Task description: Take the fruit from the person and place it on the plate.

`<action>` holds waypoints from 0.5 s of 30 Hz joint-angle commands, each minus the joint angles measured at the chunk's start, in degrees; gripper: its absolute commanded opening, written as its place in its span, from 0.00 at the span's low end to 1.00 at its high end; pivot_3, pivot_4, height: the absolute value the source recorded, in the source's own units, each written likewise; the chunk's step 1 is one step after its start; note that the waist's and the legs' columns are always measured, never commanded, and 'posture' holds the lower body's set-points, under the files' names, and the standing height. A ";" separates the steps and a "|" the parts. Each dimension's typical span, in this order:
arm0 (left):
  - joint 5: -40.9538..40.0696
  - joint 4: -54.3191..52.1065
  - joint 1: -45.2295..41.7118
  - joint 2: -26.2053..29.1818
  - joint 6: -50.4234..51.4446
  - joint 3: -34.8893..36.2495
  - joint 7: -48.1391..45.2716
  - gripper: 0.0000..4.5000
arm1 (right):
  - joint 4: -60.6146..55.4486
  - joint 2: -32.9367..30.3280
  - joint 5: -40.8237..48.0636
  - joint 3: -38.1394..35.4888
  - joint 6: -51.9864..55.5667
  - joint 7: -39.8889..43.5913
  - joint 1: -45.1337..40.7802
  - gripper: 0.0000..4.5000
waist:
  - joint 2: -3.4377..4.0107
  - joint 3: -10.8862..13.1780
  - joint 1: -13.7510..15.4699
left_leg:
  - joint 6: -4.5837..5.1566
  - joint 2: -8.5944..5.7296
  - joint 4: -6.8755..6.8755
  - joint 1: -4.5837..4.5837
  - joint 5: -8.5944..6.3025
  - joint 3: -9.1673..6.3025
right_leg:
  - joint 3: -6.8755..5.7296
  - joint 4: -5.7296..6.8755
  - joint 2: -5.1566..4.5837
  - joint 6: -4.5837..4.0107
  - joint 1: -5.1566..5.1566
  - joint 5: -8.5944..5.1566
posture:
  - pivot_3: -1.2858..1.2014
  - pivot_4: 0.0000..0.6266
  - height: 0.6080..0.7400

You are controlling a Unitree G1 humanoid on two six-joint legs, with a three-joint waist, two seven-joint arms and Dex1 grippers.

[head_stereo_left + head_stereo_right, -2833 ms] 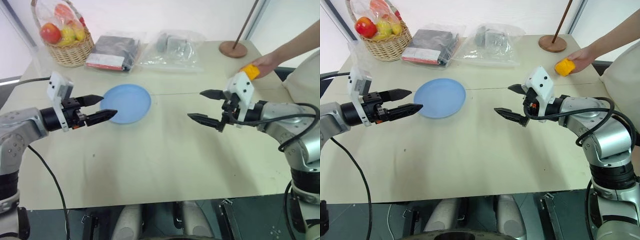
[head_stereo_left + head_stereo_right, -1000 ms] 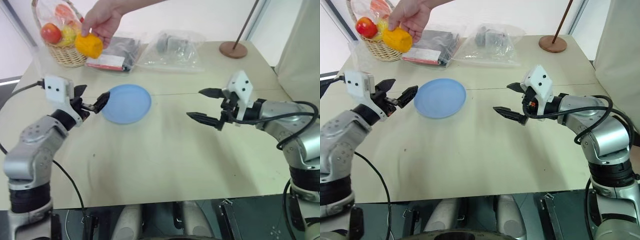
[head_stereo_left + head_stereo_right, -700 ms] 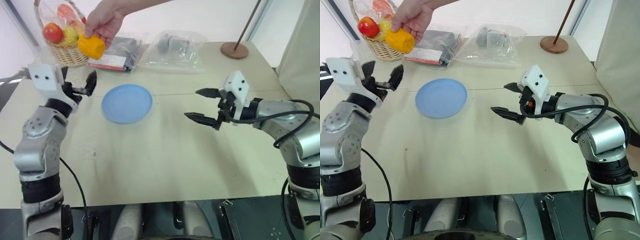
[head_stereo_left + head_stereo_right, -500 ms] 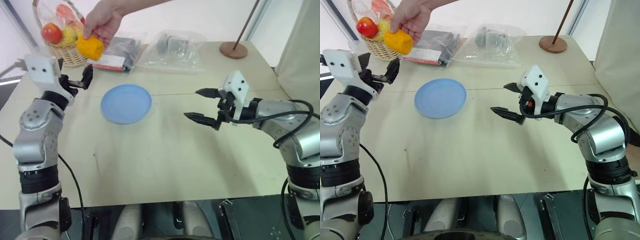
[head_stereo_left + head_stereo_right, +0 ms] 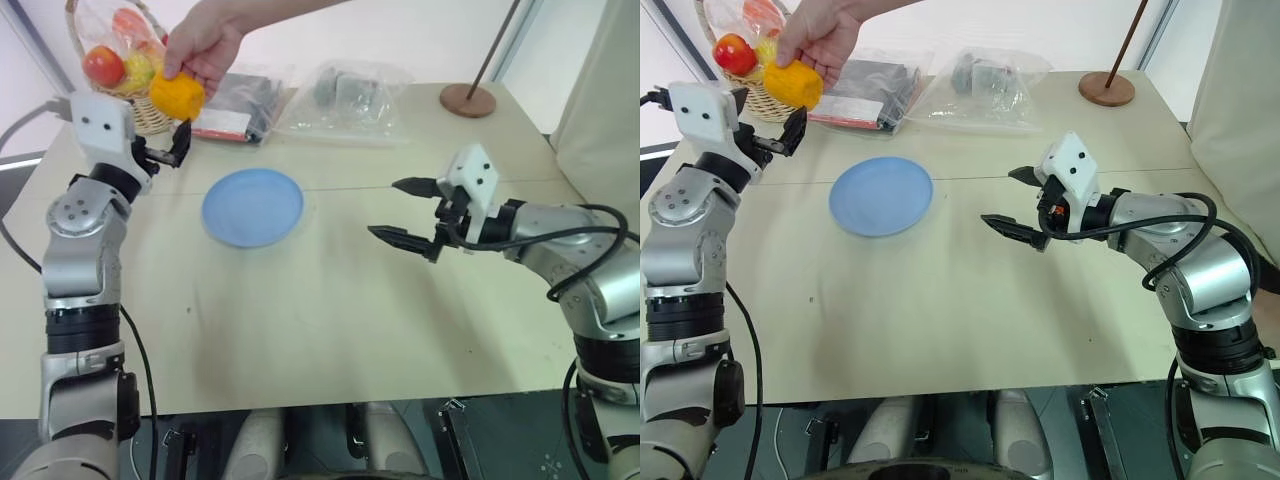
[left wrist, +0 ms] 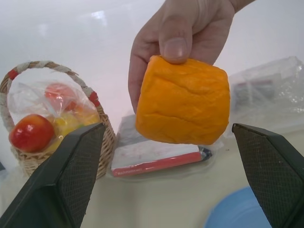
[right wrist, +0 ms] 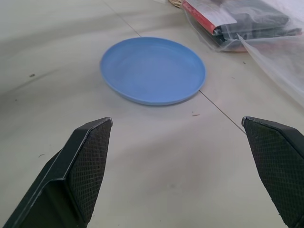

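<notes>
Basket: a wicker basket of bagged fruit sits at the far left corner of the counter.
Left pincer: the left pincer is up off the counter, fingers spread wide, nothing between them, aimed at the fruit.
Fruit: the fruit, orange and chunky, hangs in the air above the counter's far left, pinched in the person's hand; from the left wrist it sits squarely between the two open fingers, not touching either.
Packets: a dark flat pack and a clear bag lie along the far edge.
Plate: the plate lies bare on the counter, left of centre.
Right pincer: the right pincer hovers over the counter's right half, wide open, holding nothing, pointing toward the plate.
Stand: a round wooden base with a rod at far right.
</notes>
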 commanded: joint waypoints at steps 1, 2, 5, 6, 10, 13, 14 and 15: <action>2.14 1.47 -2.46 0.97 -4.33 -0.76 -0.69 1.00 | -2.29 -0.24 0.74 -2.26 -0.40 -0.36 -0.14 0.99 | 0.00 0.00 0.00 | 0.00 0.00 0.00 0.00 0.00 0.00 | 0.00 0.00 0.00 0.00 0.00 0.00 | 0.52 0.24 1.00; 2.54 2.27 -2.84 0.87 -4.99 -0.95 -0.69 1.00 | -2.36 -0.28 0.76 -2.31 -0.39 -0.42 -0.09 0.99 | 0.00 0.00 0.00 | 0.00 0.00 0.00 0.00 0.00 0.00 | 0.00 0.00 -0.01 0.00 0.00 0.00 | 0.52 0.24 1.00; 3.19 4.81 -4.21 0.40 -6.63 -1.58 -0.84 1.00 | -2.47 -0.41 0.82 -2.45 -0.37 -0.58 -0.06 0.99 | 0.00 0.00 -0.03 | 0.00 0.00 0.00 0.00 0.00 0.00 | -0.01 0.00 0.00 0.00 0.00 0.00 | 0.52 0.24 1.00; 3.35 5.73 -4.69 0.24 -7.11 -1.73 -0.90 1.00 | -2.55 -0.45 0.81 -2.48 -0.36 -0.66 -0.01 0.99 | 0.00 0.00 -0.03 | 0.00 0.00 0.00 0.01 0.00 0.00 | 0.00 0.00 -0.01 0.00 0.00 0.00 | 0.52 0.24 1.00; 3.72 7.90 -5.84 -0.15 -8.38 -2.09 -1.25 1.00 | -3.05 -0.57 0.99 -2.83 -0.16 -0.99 0.37 0.99 | 0.00 0.00 -0.01 | 0.00 0.00 0.00 0.00 0.00 0.00 | -0.01 0.01 -0.01 0.00 0.00 0.00 | 0.52 0.24 1.00; 3.83 9.10 -6.32 -0.25 -9.27 -2.26 -1.68 1.00 | -3.46 -0.68 1.17 -3.16 0.03 -1.20 0.74 0.99 | 0.00 0.00 -0.01 | 0.00 0.00 0.00 0.00 0.00 0.00 | -0.01 0.01 -0.01 0.01 0.00 0.00 | 0.52 0.24 1.00; 3.87 9.51 -6.50 -0.29 -9.54 -2.28 -1.74 1.00 | -3.53 -0.70 1.17 -3.20 0.06 -1.26 0.83 0.99 | 0.00 0.00 -0.01 | 0.00 0.00 0.00 0.00 0.00 0.00 | -0.01 0.01 -0.01 0.01 0.00 0.00 | 0.52 0.24 1.00; 3.91 9.85 -6.63 -0.32 -9.77 -2.31 -1.83 1.00 | -3.55 -0.71 1.17 -3.21 0.07 -1.33 0.89 0.99 | 0.00 0.00 -0.01 | 0.00 0.00 0.00 0.00 0.00 0.00 | -0.01 0.01 -0.01 0.00 0.00 0.00 | 0.52 0.24 1.00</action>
